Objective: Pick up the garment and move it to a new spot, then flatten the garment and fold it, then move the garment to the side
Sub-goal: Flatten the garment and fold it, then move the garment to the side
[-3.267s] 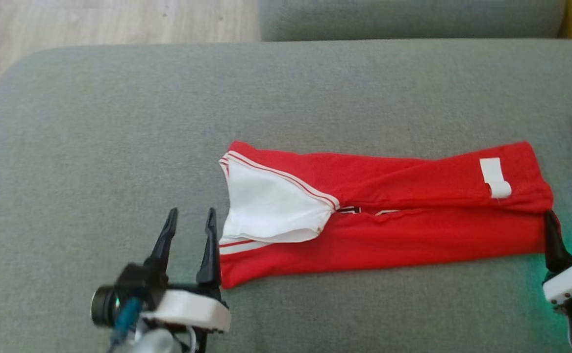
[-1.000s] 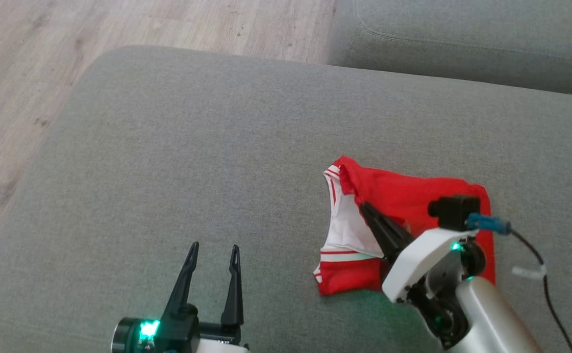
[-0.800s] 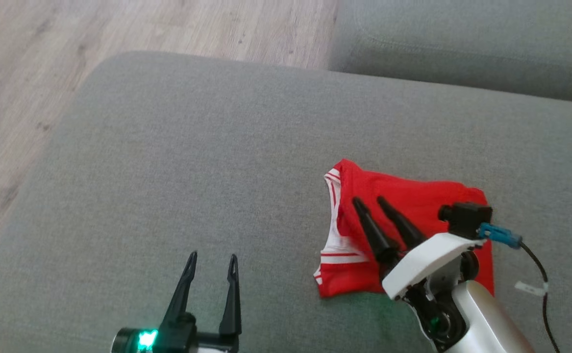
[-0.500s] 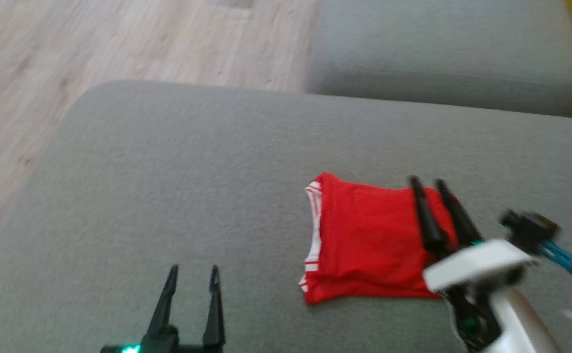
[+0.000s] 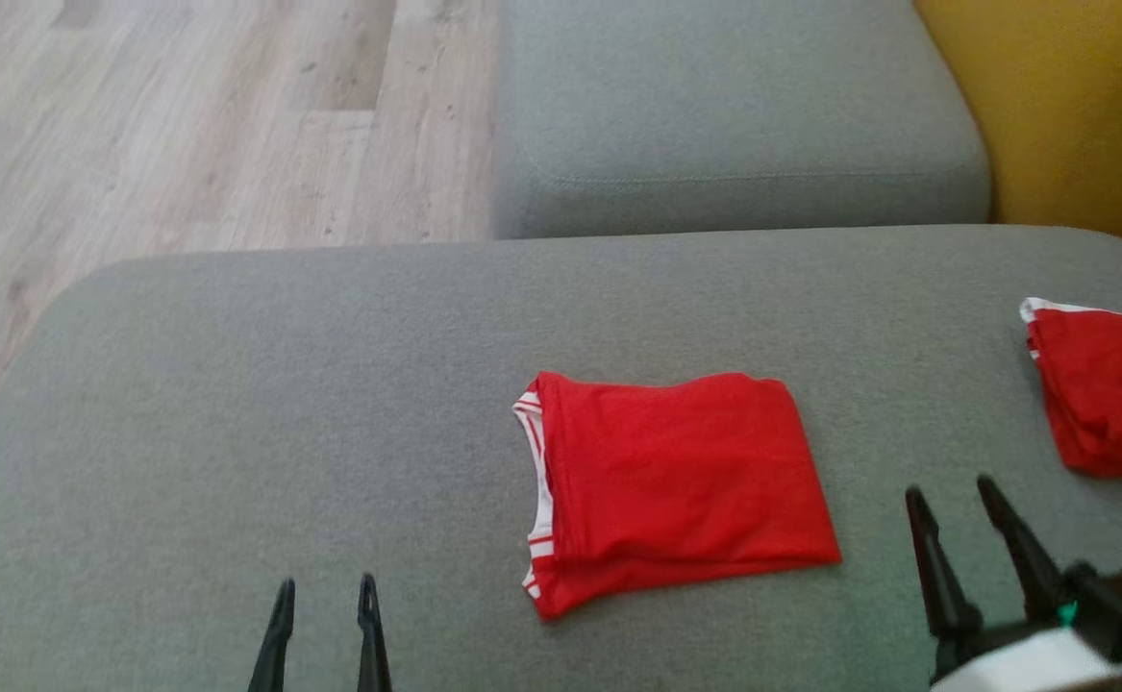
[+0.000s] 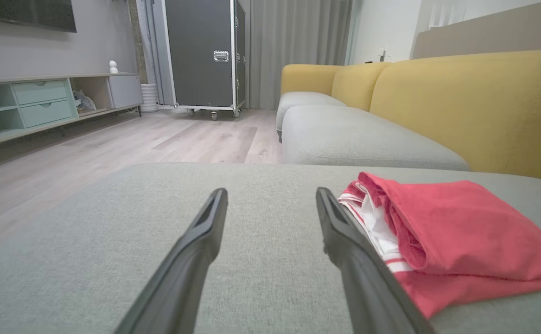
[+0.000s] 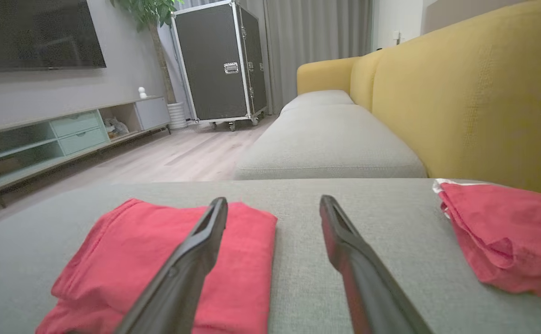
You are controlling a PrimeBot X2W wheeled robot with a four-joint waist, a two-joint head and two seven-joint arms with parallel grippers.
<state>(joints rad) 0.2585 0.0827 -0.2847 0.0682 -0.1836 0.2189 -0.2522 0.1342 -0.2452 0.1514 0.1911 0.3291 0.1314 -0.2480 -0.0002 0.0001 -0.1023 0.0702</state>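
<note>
The red garment with white trim lies folded into a compact rectangle on the grey cushion, its striped white edge facing left. It also shows at the right of the left wrist view as the garment and at the lower left of the right wrist view as the garment. My left gripper stands open at the bottom edge, well left of the garment. My right gripper is open just right of it, holding nothing. Both sit apart from the cloth.
A second folded red garment lies at the cushion's right edge, also seen as the second garment. A further grey seat and yellow sofa back stand behind. Wooden floor lies beyond the cushion's left edge.
The right gripper folded the long garment over to the left, let go and drew back to the right. The head camera has also shifted, bringing the second garment and yellow sofa into view.
</note>
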